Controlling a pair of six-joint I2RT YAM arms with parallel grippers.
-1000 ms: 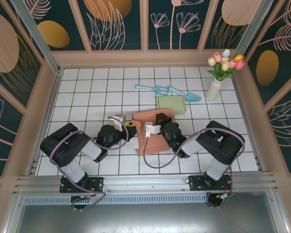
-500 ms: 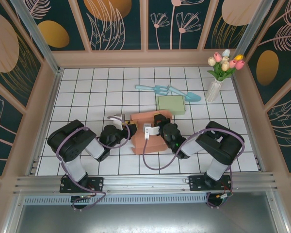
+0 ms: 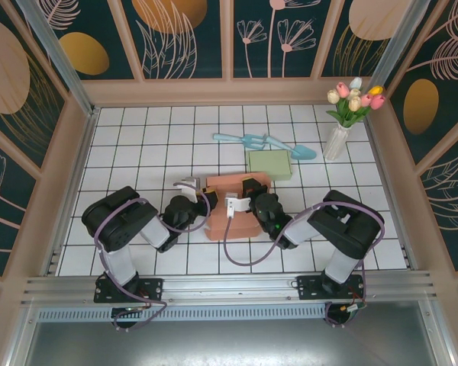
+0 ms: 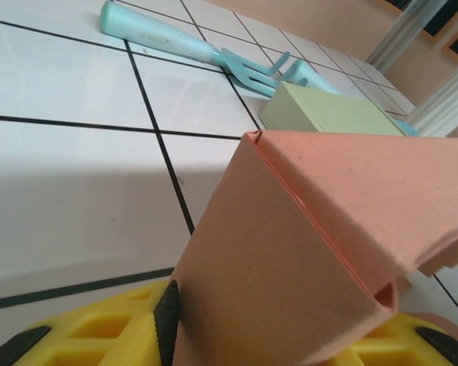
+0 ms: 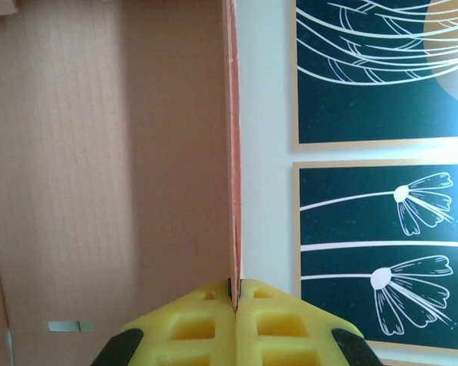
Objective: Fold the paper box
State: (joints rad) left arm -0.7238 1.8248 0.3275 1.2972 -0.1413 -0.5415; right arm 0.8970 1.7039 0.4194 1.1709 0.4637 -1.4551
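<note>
The paper box sits on the white tiled surface, in the middle towards the front, caught between the two arms. The right gripper is pinched fully together on one thin upright wall of the box. The card edge runs straight up from between its yellow pads (no gap to speak of).

The left gripper comes in from the other side, roughly half open, with a folded corner of the box between its fingers. The near black pad lies against the card. The far one is mostly hidden behind the flap, so it looks like a grip, though I can't swear to that side.

The box is only part-folded, with one panel slanting up to a sharp crease. Just behind it, not touching, lies a pale green block. Beyond that are a teal garden fork and trowel, and a vase of tulips stands near the far right corner.
</note>
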